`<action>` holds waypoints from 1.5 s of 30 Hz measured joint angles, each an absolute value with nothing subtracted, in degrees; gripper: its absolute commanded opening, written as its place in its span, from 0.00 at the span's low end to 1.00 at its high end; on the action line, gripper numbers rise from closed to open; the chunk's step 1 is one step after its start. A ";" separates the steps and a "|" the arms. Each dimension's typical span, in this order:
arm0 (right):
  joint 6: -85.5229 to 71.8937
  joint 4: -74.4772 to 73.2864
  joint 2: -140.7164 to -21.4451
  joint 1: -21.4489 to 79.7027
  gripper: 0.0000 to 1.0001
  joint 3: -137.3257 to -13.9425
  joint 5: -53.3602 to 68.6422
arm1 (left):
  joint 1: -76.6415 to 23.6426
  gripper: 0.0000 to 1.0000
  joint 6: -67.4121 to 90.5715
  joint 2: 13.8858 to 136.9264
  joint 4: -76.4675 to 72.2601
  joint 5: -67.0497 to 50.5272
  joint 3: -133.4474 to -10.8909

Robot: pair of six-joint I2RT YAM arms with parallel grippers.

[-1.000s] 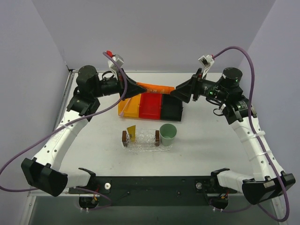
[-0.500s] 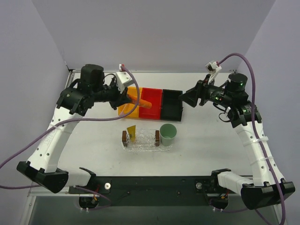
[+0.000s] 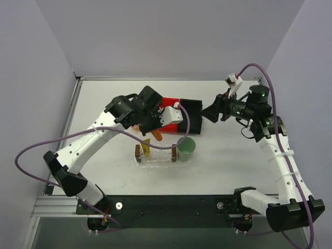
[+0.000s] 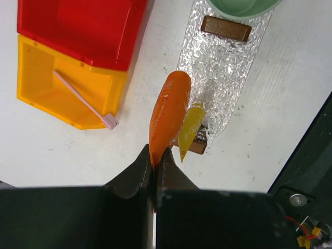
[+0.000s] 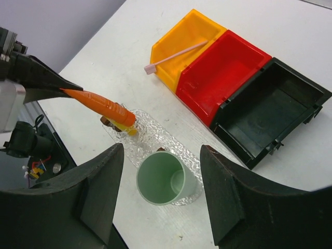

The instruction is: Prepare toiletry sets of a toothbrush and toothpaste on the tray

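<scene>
From its base at the near edge, the left arm sweeps out to the left, folds at the elbow and reaches back in over the middle of the worktop [image 3: 104, 171], its wrist bent steeply down. The left tool [image 4: 154, 155] is clenched on the flat tail of the orange toothpaste tube [image 4: 168, 111], which hangs in the air with its cap end over the left end of the tray [image 3: 155, 161]. Whether it touches anything there I cannot tell. Just beneath it the yellow toothpaste tube [image 4: 191, 127] stands propped against a brown block [image 4: 194, 148] at that end of the tray. A second brown block [image 4: 226, 28] and the green cup [image 3: 185, 148] sit at the tray's right end. Beyond the tray lies the row of bins. The toothbrush [image 4: 83, 98] rests slantwise in the orange bin [image 4: 67, 111], its pink head poking over the rim, with the red bin [image 4: 78, 26] and the black bin [image 5: 270, 104] alongside. The right arm rises along the right edge, elbow high, wrist turned inward. The right tool [image 3: 203, 115] hovers beside the black bin, its fingers [image 5: 93, 197] about half open and holding nothing.
</scene>
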State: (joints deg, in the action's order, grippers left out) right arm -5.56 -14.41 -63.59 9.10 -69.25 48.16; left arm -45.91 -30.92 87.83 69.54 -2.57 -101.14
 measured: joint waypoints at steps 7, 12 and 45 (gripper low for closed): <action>-3.92 -15.11 -63.13 8.40 0.55 -66.15 47.77 | -50.59 0.00 -30.94 92.03 73.47 2.70 -101.71; -3.11 -15.33 -62.98 7.81 0.55 -64.97 47.77 | -52.95 0.00 -30.87 94.08 75.24 4.60 -102.74; -2.46 -15.38 -62.35 6.31 0.55 -62.98 48.40 | -54.28 0.00 -28.42 96.38 73.01 6.92 -98.32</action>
State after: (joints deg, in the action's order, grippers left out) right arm -2.46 -15.38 -62.35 6.31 -62.98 48.40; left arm -54.28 -28.42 96.38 73.01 6.92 -98.32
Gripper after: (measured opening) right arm 0.548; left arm 0.058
